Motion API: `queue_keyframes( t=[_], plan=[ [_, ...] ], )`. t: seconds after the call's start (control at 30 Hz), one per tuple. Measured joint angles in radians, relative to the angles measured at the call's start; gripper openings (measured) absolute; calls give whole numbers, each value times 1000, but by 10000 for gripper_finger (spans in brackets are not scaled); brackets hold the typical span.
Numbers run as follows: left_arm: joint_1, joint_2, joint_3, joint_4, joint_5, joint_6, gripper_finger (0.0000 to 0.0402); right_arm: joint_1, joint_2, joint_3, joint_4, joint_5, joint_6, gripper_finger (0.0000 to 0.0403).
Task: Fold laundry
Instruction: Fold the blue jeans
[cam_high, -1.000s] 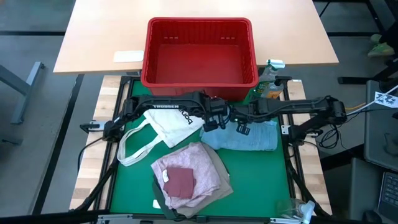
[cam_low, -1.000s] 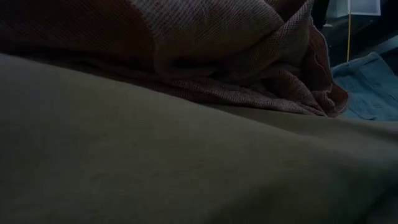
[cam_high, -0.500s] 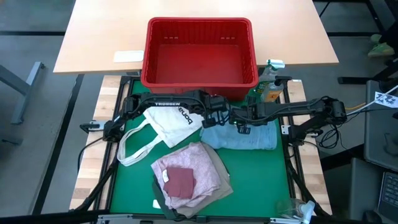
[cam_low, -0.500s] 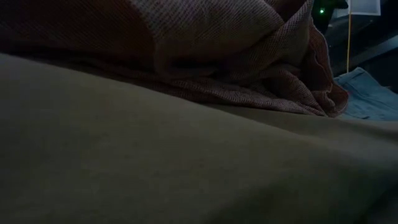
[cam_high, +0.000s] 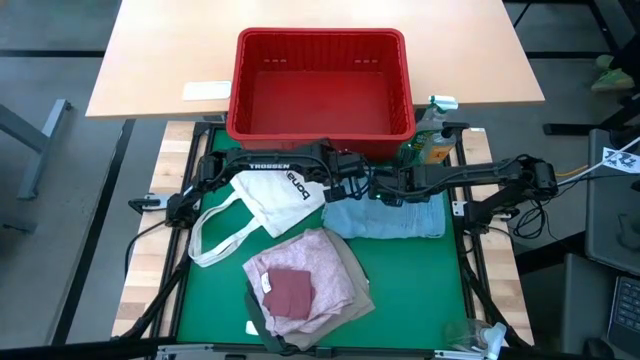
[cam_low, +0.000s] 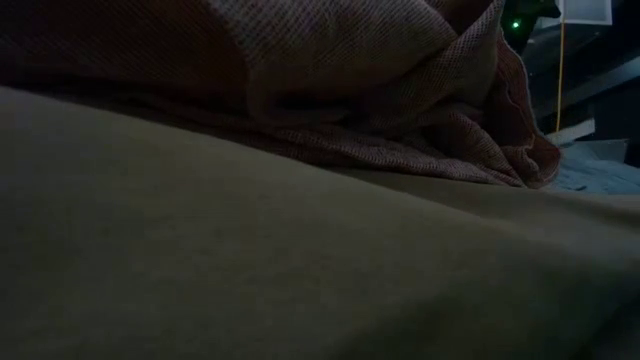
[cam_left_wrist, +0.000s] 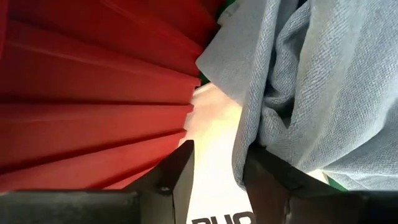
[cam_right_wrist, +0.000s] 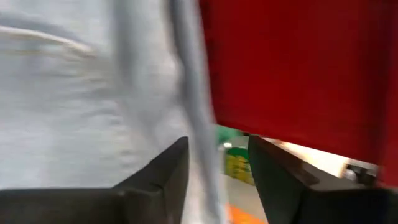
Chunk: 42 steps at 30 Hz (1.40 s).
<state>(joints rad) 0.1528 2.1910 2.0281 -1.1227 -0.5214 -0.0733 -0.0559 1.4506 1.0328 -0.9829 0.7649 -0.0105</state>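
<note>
The light blue jeans (cam_high: 390, 218) lie folded on the green mat at the right, just in front of the red basket. My left gripper (cam_high: 358, 188) and my right gripper (cam_high: 384, 194) meet over the jeans' far edge, both open. In the left wrist view my left gripper (cam_left_wrist: 217, 180) shows the white tote between its fingers. In the right wrist view my right gripper (cam_right_wrist: 217, 180) shows denim between them. Nearer lies a stack: the mottled pink top (cam_high: 300, 265) on the beige trousers (cam_high: 352, 290). The low view is filled by the pink top (cam_low: 350, 80) and the trousers (cam_low: 250, 250). My left gripper pinches nothing; a fold at the jeans' far edge (cam_left_wrist: 249, 140) lies against the tip of one open finger (cam_left_wrist: 268, 180), slanting down from the left. My right gripper has a fold of the jeans (cam_right_wrist: 196, 124) running between its open fingers; whether it touches them I cannot tell.
The red basket (cam_high: 320, 40) stands right behind both grippers. The white tote bag (cam_high: 270, 205) lies at the left under my left arm. Bottles (cam_high: 435, 140) stand at the basket's right corner. A dark red folded piece (cam_high: 288, 290) tops the pink stack.
In the low view the jeans' edge stood raised at the right a second ago and has sunk step by step to lie low on the table. Both grippers have come down a little over that edge, and my right one has rolled at the wrist.
</note>
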Motion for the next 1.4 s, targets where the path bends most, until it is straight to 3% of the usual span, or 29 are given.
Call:
queue_keyframes(
  t=[0.1,0.23,0.63,0.83,0.97,1.17,1.4],
  plan=[
    [0,0,6,1,-5,-2,130,0,0,0,4,44,1,185],
    [-3,0,31,-4,4,-3,131,1,0,0,6,18,4,189],
    [-24,2,168,-85,11,-5,131,3,0,188,-288,-236,149,182],
    [-30,2,176,-97,149,-72,131,4,-1,204,-331,-345,250,182],
    [-30,0,124,-61,205,-74,131,4,-1,122,-305,-337,300,182],
    [-35,0,-41,30,314,-74,131,3,0,-81,-128,-340,346,182],
    [-45,0,-290,302,321,-24,131,3,0,-280,122,-436,377,182]
  ],
)
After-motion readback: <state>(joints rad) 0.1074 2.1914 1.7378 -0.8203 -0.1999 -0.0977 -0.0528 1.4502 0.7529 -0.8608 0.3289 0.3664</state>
